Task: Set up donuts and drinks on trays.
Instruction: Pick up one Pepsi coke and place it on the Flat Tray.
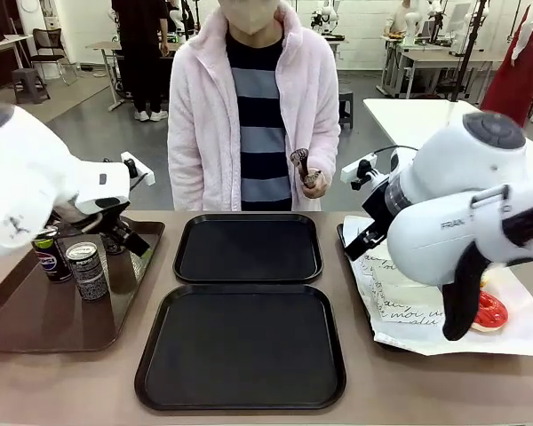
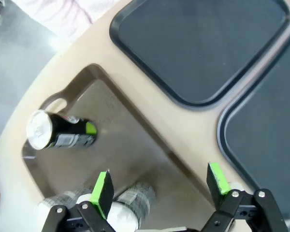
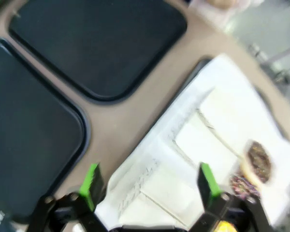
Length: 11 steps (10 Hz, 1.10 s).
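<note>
Left pincer (image 2: 159, 178) spread, above brown tray (image 2: 135, 145), cans (image 2: 130, 203) by one finger. Left wrist also gets black-green can (image 2: 63, 133), set apart. Right pincer (image 3: 149, 174) spread over white boxes (image 3: 208, 145), chocolate donut (image 3: 258, 162) beside them. Front view adds red donut (image 1: 490, 311) and black trays (image 1: 249, 248) mid-counter (image 1: 71, 382).

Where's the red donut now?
Front view, robot's right: the red donut sits on the white paper, partly behind the right arm.
</note>
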### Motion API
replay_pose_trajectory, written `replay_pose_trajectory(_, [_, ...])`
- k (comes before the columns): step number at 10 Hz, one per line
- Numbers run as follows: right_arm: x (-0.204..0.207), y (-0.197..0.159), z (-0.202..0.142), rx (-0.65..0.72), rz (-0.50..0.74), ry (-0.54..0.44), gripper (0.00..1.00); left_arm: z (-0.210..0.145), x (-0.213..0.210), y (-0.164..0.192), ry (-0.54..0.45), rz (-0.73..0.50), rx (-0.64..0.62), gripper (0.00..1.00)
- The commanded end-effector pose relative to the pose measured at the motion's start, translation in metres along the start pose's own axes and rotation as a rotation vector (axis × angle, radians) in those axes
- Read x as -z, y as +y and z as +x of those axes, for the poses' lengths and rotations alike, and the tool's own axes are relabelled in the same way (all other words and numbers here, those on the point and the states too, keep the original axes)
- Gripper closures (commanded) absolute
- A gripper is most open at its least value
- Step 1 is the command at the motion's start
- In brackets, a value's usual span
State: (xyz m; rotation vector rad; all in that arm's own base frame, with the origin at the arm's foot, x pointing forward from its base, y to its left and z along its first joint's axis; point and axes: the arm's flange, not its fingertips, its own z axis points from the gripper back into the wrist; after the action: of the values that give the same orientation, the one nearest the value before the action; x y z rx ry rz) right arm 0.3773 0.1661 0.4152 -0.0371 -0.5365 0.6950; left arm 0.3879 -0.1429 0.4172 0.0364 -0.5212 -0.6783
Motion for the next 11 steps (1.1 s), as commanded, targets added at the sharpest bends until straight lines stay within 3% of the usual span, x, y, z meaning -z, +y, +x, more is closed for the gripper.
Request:
replay_pose_trajectory(1, [-0.079, 0.039, -0.054, -0.058, -0.012, 0.169, 0.00, -0.051, -0.075, -0.010, 0.130, -0.004, 0.147, 0.00])
replay_pose_trajectory(3, [-0.118, 0.057, -0.103, -0.099, 0.007, 0.240, 0.00, -0.095, -0.108, -0.021, 0.180, -0.040, 0.180, 0.00])
replay_pose_trajectory(4, [-0.115, 0.056, -0.116, -0.144, -0.001, 0.224, 0.00, -0.104, -0.106, -0.024, 0.181, -0.023, 0.166, 0.00])
replay_pose_trajectory(5, [-0.097, 0.032, -0.025, -0.072, -0.015, 0.210, 0.00, -0.027, -0.093, -0.003, 0.170, -0.030, 0.140, 0.00])
replay_pose_trajectory(7, [-0.097, 0.032, -0.025, -0.072, -0.015, 0.210, 0.00, -0.027, -0.093, -0.003, 0.170, -0.030, 0.140, 0.00])
replay_pose_trajectory(8, [-0.126, 0.040, -0.036, -0.096, -0.013, 0.230, 0.00, -0.037, -0.116, -0.004, 0.188, -0.036, 0.152, 0.00])
replay_pose_trajectory(9, [-0.110, -0.008, -0.061, 0.173, 0.254, -0.025, 0.00, -0.039, -0.094, 0.030, 0.104, -0.342, -0.085, 0.00])
replay_pose_trajectory(10, [-0.102, -0.049, -0.092, 0.453, 0.371, -0.188, 0.00, -0.053, -0.085, 0.057, 0.047, -0.492, -0.308, 0.00])
replay_pose_trajectory(11, [-0.097, -0.080, -0.123, 0.598, 0.506, -0.304, 0.00, -0.069, -0.086, 0.075, 0.000, -0.607, -0.396, 0.00])
